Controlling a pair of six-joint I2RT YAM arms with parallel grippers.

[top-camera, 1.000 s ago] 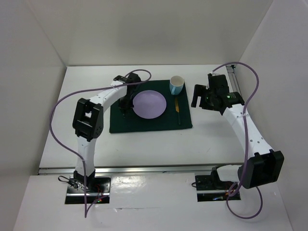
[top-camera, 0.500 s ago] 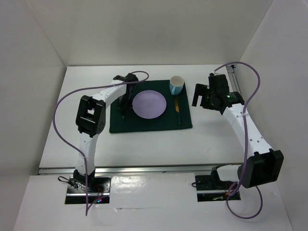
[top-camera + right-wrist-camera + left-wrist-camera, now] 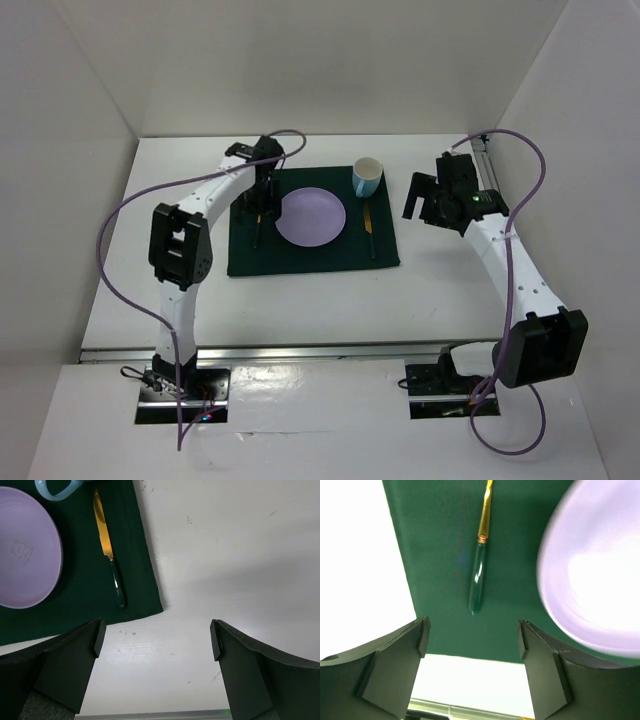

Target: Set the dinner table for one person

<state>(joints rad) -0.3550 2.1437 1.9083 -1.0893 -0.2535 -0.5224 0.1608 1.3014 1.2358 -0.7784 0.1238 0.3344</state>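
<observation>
L end effector (image 3: 472,632) hovering open over the utensil (image 3: 479,575) left of the plate (image 3: 311,217); setting looking nearly done.

The desk (image 3: 300,300) is carrying a dark green mat (image 3: 310,258) mid-surface, w/ the purple plate sitting centred, a blue cup (image 3: 367,178) standing at the far-right corner and a knife (image 3: 107,550) lying right of the plate – std one-person layout. The gold-and-green utensil is lying free on the mat, mirroring the knife; its head is out of frame, so fork vs spoon unclear. L jaws are standing apart, gripping nothing. R end effector (image 3: 156,632) is gaping wide too, empty, hanging over bare desk beside the mat, prob. so it isn't crowding the setting.
</observation>
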